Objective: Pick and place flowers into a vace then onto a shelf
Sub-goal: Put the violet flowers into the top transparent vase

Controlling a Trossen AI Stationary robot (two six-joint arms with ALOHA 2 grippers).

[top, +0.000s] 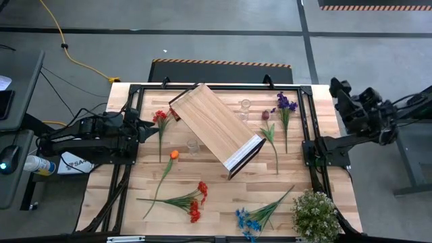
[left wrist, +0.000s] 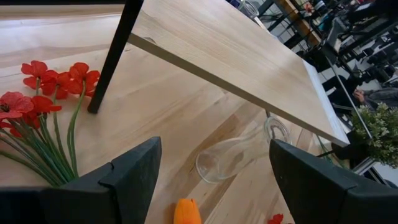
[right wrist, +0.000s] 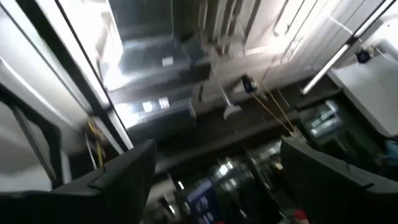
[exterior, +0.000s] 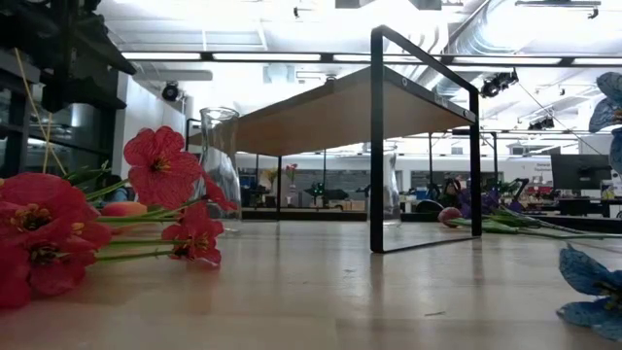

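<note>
Honestly this looks like the very start of the job, nothing picked up yet. All the artificial long green-stemmed flowers with red, orange, blue and purple blooms (top: 193, 200) are lying loose on the light wooden bench (top: 216, 202): a red one near the left arm, a small orange one just below it, a red bunch and a blue bunch toward the near edge, purple and maroon ones over on the right. The big rectangular light-wood shelf with a dark frame and white end edge (top: 214, 127) sits skewed across the middle of the bench. There's a small clear glass vase (top: 193, 145) just beside its left side, which the left wrist view shows close ahead, and another clear glass vase (top: 245, 106) near the far edge. The left claw (top: 143, 126) hangs over the left side of the bench with its fingers spread apart and nothing between them, right by the red bloom. The right claw (right wrist: 214, 180) is on the move off the right edge, pointing up at the ceiling, fingers also apart and empty. My guess for the next move: left claw drops onto the nearest red stem, pinching the thin stem cleanly rather than the bloom, then lifts it toward that nearby vase.
</note>
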